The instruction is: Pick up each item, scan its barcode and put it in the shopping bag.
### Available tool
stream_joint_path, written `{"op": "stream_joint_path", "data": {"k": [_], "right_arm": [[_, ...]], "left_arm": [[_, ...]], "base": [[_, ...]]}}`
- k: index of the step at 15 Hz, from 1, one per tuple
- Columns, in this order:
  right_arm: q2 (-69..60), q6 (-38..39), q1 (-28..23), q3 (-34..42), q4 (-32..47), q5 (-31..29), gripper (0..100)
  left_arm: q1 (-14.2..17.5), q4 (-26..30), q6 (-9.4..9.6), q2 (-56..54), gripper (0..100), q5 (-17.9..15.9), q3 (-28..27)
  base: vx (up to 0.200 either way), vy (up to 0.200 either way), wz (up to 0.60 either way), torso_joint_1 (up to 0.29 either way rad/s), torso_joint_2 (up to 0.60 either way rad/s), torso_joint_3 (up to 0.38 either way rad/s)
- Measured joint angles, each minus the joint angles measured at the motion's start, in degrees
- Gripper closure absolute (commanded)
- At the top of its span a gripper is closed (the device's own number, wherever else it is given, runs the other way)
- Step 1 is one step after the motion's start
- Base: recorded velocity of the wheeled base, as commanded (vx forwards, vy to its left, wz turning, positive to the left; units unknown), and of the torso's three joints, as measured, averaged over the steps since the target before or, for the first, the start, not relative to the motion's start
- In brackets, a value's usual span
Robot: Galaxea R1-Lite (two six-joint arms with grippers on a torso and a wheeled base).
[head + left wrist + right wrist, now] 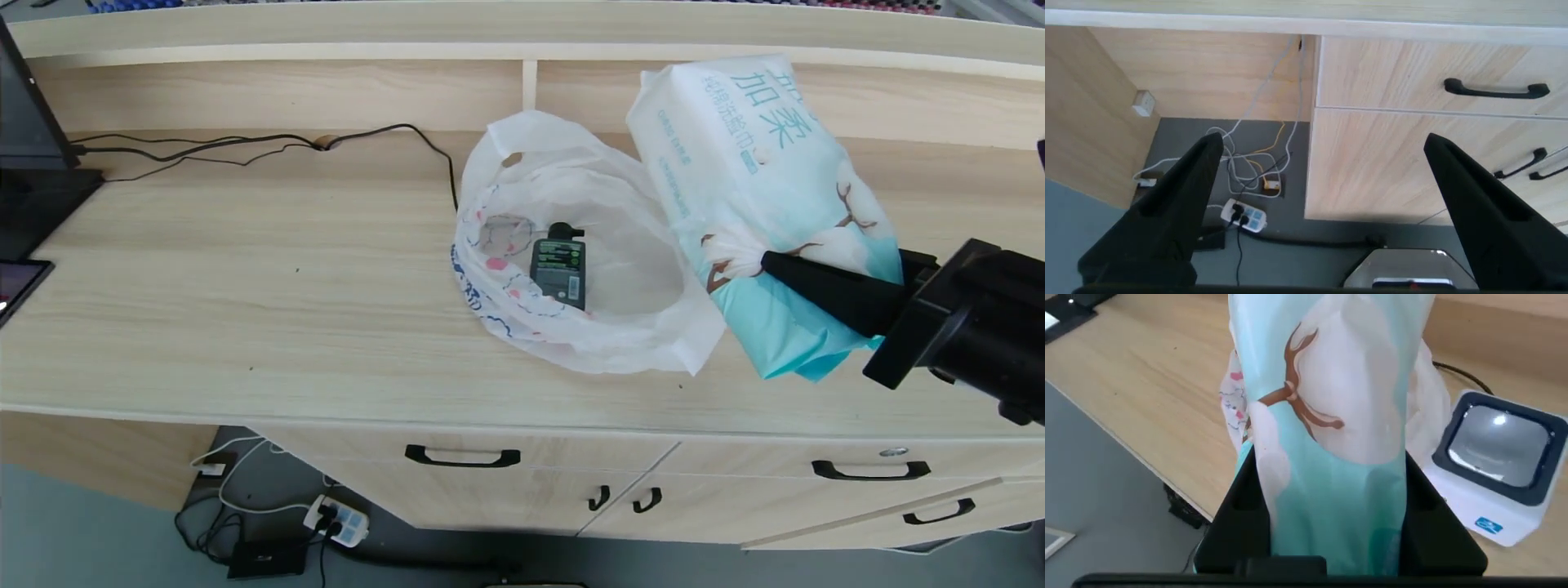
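Here the bench (245, 327) is pale wood grain with a raised back ledge. A white bag (571, 343) lies open on it, and a dark bottle (559, 265) lies flat inside.

The right pincer (1331, 469) clamps the teal end of a tissue pack (759, 188). The pack is held tilted in the air at the bag's right rim. A white scanner (1498, 457) sits on the bench just beside the bag.

Black cables (245, 147) trail along the bench left of the bag, toward a monitor (24, 106).

Below the bag, drawers (461, 457) with black handles front the bench. The left pincer (1319, 155) hangs wide apart and holds nothing, down before these drawers. Under it, a power strip (1245, 215) lies on the grey floor (1094, 220).
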Motion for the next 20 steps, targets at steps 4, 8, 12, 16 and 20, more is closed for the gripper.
{"op": "stream_joint_path", "data": {"k": [4,8,12,16,20], "right_arm": [[1.56,0.1,-2.84,-0.9,0.18,0.17,100],[3.39,-0.96,-9.79,-1.15,-0.24,-0.11,100],[1.32,-4.14,-27.66,0.78,0.33,1.56,100],[-7.4,-6.03,-38.23,9.11,5.06,6.38,100],[-13.0,-8.77,-35.3,10.78,12.14,6.88,100]], "left_arm": [[0.04,0.02,0.02,0.0,0,0.02,0.0],[0.04,0.02,0.0,0.0,0,0.0,0.0],[0.0,0.02,0.07,0.0,0,-0.05,0.0],[0.04,0.02,0.13,0.0,0,-0.02,0.0],[-0.02,-0.02,0.16,0.0,0,-0.07,0.0]], "base": [[0.0,0.0,0.15,0.003,0.0,-0.001],[0.0,0.0,0.0,0.0,0.0,0.0],[0.0,0.0,0.0,0.0,0.0,0.0],[0.0,0.0,0.0,0.0,0.0,0.0],[0.0,0.0,0.0,0.0,0.0,0.0]]}}
